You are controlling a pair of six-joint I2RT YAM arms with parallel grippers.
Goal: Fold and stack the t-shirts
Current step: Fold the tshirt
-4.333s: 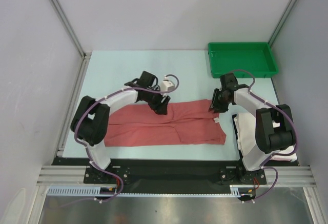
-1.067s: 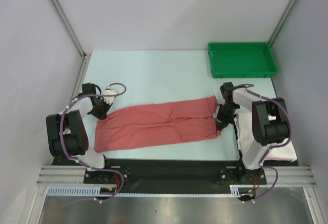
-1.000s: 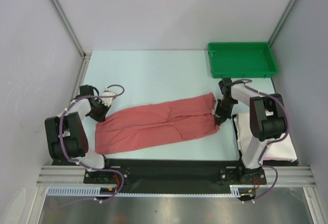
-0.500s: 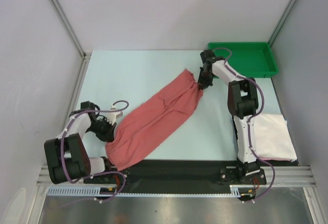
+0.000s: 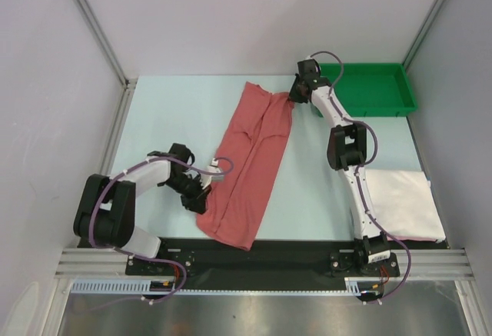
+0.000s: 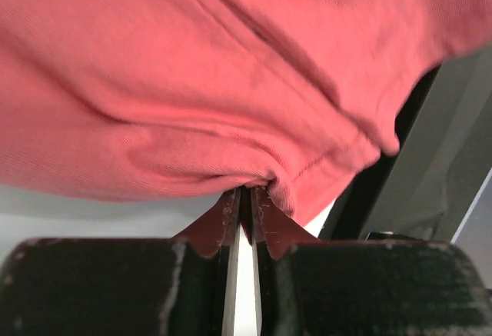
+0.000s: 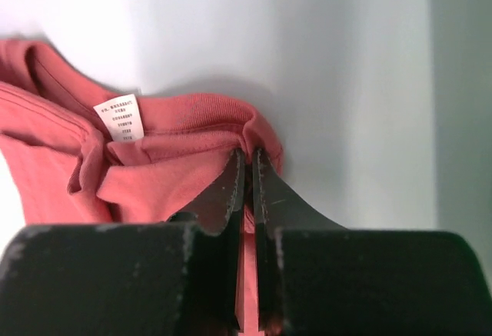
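The salmon-red t-shirt (image 5: pixel 250 159) lies folded lengthwise in a long strip running from the table's far middle to the near edge. My right gripper (image 5: pixel 294 96) is shut on its far right corner by the collar, next to a white label (image 7: pixel 120 117). My left gripper (image 5: pixel 202 195) is shut on the shirt's near left edge (image 6: pixel 254 182). The white t-shirt (image 5: pixel 403 205) lies folded flat at the near right, beside the right arm's base.
A green tray (image 5: pixel 367 88) stands at the far right, just right of my right gripper. Grey walls close in the table on both sides. The black base rail (image 5: pixel 254 263) runs along the near edge, under the shirt's near end.
Both grippers swung the red shirt from lying across the table to lying lengthwise. The right gripper carried its end far, toward the tray. The left gripper moved right and nearer.
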